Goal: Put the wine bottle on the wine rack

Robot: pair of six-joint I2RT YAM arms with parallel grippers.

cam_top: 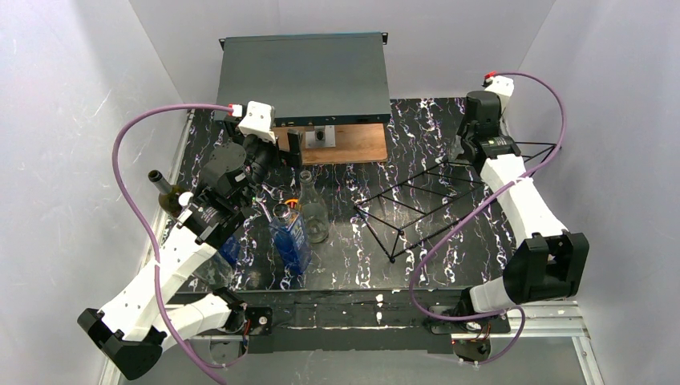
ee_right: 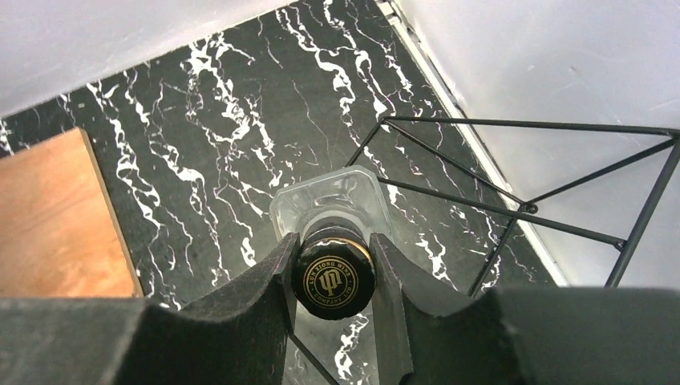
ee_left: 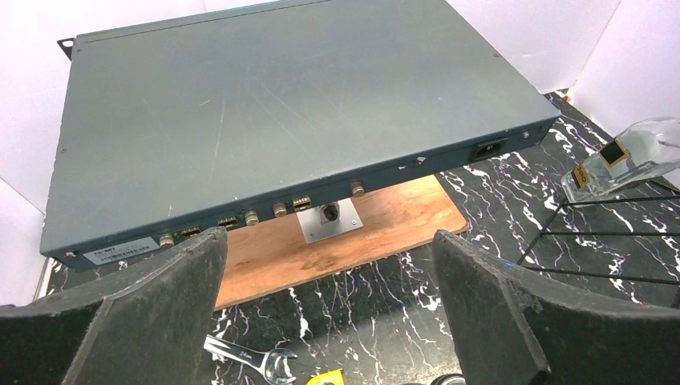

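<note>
White walls box in a black marbled tabletop (cam_top: 353, 257); the wine rack (cam_top: 417, 204) lies right of centre. Left wrist: the left gripper (ee_left: 329, 253) gapes wide, empty. Right wrist: the right gripper (ee_right: 331, 261) clamps the wine bottle (ee_right: 333, 281) by its capped neck, beside the rack's end. Best to tip it level and lower it gently onto the wires.

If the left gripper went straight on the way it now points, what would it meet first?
Most likely the connector edge of the flat blue-grey metal box, or the brown wooden board just under it; depth is unclear. The left gripper is open, nothing between its fingers.
</note>
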